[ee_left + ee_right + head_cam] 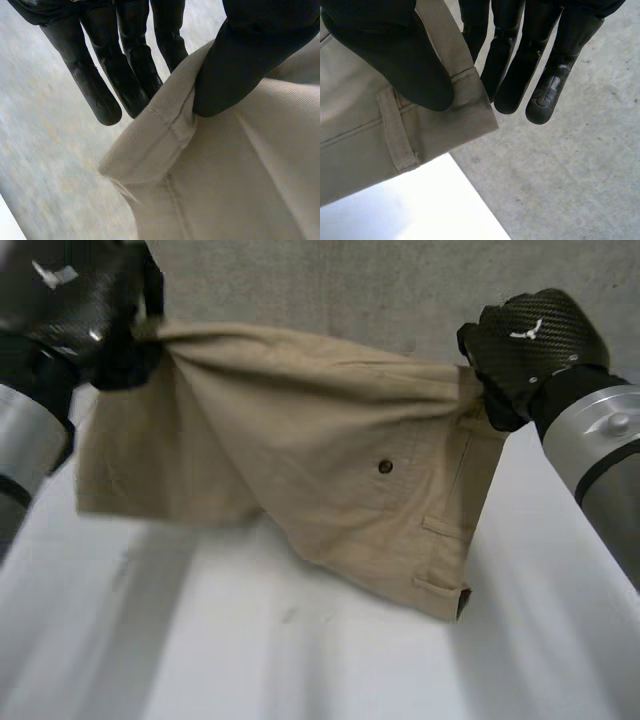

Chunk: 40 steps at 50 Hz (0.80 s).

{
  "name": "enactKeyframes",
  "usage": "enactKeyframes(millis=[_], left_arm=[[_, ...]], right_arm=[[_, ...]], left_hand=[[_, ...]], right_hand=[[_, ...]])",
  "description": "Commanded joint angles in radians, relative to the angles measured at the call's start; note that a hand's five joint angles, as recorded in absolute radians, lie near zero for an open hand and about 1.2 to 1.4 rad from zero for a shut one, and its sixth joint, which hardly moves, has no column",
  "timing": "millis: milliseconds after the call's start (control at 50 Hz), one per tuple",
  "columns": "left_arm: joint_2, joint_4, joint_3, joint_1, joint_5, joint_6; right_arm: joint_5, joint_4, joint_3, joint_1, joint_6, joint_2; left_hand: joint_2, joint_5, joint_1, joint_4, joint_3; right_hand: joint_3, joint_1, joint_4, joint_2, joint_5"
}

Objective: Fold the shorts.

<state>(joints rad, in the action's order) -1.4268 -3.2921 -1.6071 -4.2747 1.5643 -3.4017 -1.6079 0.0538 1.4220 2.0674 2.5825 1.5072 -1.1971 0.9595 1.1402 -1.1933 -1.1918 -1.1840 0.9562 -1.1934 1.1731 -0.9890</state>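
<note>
Holding the beige shorts [300, 440] spread above the white desk [300, 660], with the left hand [80, 310] pinching a hemmed corner between thumb and fingers [125, 85] and the right hand [525, 345] likewise pinching the waistband end beside a belt loop [397, 130], lower edges hanging over open desk.

In the head view the left hand [75, 305] is cut off by the picture's edge, and a stretch of the table [300, 640] is hidden behind the hanging shorts [330, 460] — their pinched edges are partly covered by the thumbs in the wrist views. In the left wrist view the grey floor [45, 165] is blurred.
</note>
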Motion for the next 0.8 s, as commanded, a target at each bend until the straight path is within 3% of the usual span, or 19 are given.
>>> enactKeyframes(millis=[20,120,200,280,300,380,480,680,800], left_arm=[[-0.294,0.014,0.071,-0.004,0.011,-0.119],[-0.497,-0.038,0.238,-0.007,0.046,-0.229],[-0.613,-0.136,0.465,-0.011,0.100,-0.304],[-0.678,-0.331,0.692,-0.008,0.105,-0.332],[-0.676,-0.437,0.755,-0.016,0.115,-0.326],[-0.638,-0.653,0.825,0.001,0.131,-0.323],[-0.584,-0.676,0.754,0.021,0.138,-0.321],[-0.477,-0.702,0.281,0.012,0.132,-0.280],[-0.536,-0.704,0.105,0.007,0.132,-0.269]], right_arm=[[0.002,-0.002,-0.087,0.002,-0.024,-0.166],[-0.003,-0.023,-0.207,0.000,-0.036,-0.298],[-0.007,-0.147,-0.337,0.002,-0.045,-0.389],[-0.007,-0.403,-0.437,0.002,-0.074,-0.423],[-0.010,-0.530,-0.458,0.002,-0.091,-0.420],[-0.012,-0.804,-0.468,0.011,-0.113,-0.371],[-0.010,-0.858,-0.442,0.016,-0.110,-0.332],[0.005,-0.586,-0.221,0.016,-0.096,-0.341],[0.034,-0.566,-0.138,0.011,-0.050,-0.427]], left_hand=[[-0.199,0.262,0.256,-0.203,-0.204],[-0.199,0.262,0.256,-0.203,-0.204],[-0.199,0.262,0.256,-0.203,-0.204],[-0.199,0.262,0.256,-0.203,-0.204],[-0.199,0.262,0.256,-0.203,-0.204],[-0.199,0.262,0.256,-0.203,-0.204],[-0.199,0.262,0.256,-0.203,-0.204],[-0.199,0.262,0.256,-0.203,-0.204],[-0.199,0.262,0.256,-0.203,-0.204]], right_hand=[[-0.212,0.440,-0.203,0.223,-0.233],[-0.212,0.440,-0.203,0.223,-0.233],[-0.212,0.440,-0.203,0.223,-0.233],[-0.212,0.440,-0.203,0.223,-0.233],[-0.212,0.440,-0.203,0.223,-0.233],[-0.212,0.440,-0.203,0.223,-0.233],[-0.212,0.440,-0.203,0.223,-0.233],[-0.212,0.440,-0.203,0.223,-0.233],[-0.212,0.440,-0.203,0.223,-0.233]])
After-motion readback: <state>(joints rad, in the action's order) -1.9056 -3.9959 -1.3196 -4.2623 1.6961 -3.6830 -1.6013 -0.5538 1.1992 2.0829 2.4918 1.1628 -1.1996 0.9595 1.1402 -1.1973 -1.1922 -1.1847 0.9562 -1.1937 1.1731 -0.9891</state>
